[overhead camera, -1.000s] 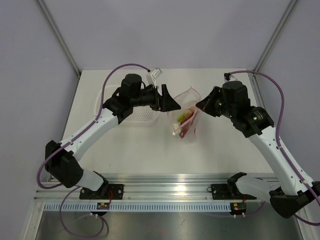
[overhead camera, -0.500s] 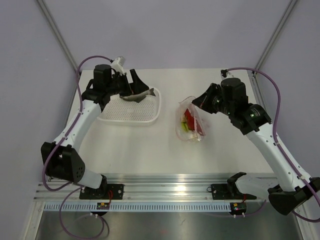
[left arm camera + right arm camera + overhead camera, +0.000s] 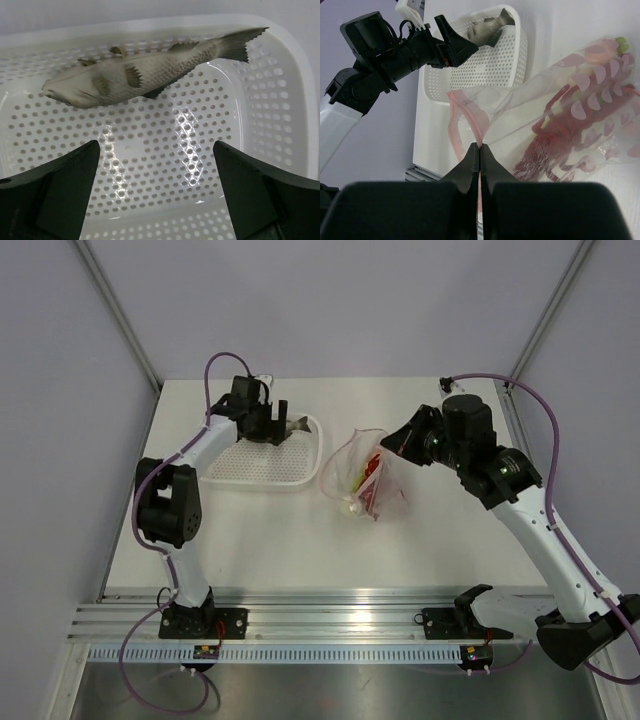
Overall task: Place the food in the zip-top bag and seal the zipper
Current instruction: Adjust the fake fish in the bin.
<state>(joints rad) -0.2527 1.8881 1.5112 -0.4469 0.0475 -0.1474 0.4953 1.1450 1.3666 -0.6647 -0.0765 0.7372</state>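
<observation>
The fish (image 3: pixel 135 75) lies on its side across the far end of the basket (image 3: pixel 295 115), in the upper left of the top view. The left gripper (image 3: pixel 157 200) hangs above it with jaws spread wide and nothing between them. The right gripper (image 3: pixel 479 152) is pinched shut on the bag (image 3: pixel 570 110) at its mouth, on the pink zipper (image 3: pixel 456 125). It lifts that edge so the bag sags onto the table (image 3: pixel 260 540) at centre, with the lobster (image 3: pixel 545 145) and some green inside. The risks, as I judge them, start with the fish, which is long, smooth and slanted towards the basket wall. A grip closing near its head or tail could squirt it out or tilt it, and a fingertip could catch the basket and drag it. The bag hangs from one pinched point, its mouth a narrow floppy loop, so the fish may snag the rim, or the contents may spill if that edge drops.
</observation>
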